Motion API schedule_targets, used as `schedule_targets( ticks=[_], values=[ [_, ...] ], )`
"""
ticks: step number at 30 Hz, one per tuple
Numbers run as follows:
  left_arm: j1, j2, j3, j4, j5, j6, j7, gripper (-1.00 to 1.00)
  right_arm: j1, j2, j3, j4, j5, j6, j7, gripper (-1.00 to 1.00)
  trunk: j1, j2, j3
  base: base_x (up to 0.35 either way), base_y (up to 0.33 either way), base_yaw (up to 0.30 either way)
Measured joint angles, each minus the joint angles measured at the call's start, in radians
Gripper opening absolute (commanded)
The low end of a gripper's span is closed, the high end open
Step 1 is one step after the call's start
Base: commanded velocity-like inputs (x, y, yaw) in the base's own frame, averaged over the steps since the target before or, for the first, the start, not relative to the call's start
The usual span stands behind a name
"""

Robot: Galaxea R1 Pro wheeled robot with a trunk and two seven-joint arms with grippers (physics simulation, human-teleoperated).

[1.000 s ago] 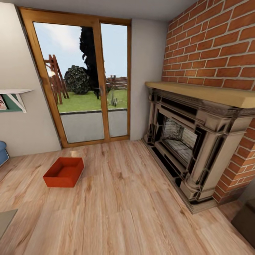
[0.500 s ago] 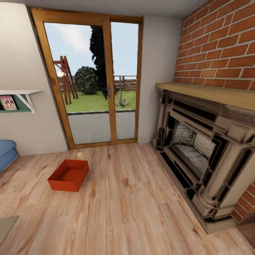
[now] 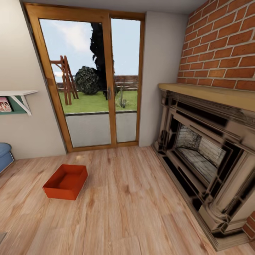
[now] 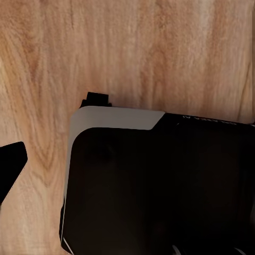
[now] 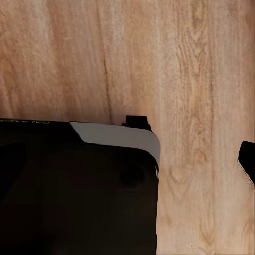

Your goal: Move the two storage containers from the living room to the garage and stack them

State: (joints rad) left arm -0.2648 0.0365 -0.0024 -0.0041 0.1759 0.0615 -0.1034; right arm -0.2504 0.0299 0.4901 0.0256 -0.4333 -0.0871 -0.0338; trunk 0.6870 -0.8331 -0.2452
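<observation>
— Looking along the left fingers (image 4: 8, 170), what shows?
— One dark tip at the frame's edge over wood planks (image 4: 133, 48), beside the robot's black base (image 4: 159, 186). Released or clenched, I cannot tell.
— And the right fingers (image 5: 247, 163)?
— Same: a dark tip beside the base, planks under it; state unclear.
— Where is the storage container (image 3: 66, 181)?
— On the living-room planks ahead, well apart from both sets of fingers, open and empty, before the glass door (image 3: 90, 81). A brick fireplace (image 3: 209, 152) stands right, a blue sofa (image 3: 5, 155) edge left.
</observation>
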Motion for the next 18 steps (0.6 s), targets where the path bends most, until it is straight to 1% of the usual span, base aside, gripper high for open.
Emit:
schedule_targets(
  ticks=[18],
  values=[
    [0.0, 0.0, 0.0, 0.0, 0.0, -0.001, 0.0, 1.0, 0.0, 0.0, 0.0, -0.001, 0.0, 0.0, 0.0, 1.0, 0.0, 0.0, 0.0, 0.322, 0.0, 0.0]
  ],
)
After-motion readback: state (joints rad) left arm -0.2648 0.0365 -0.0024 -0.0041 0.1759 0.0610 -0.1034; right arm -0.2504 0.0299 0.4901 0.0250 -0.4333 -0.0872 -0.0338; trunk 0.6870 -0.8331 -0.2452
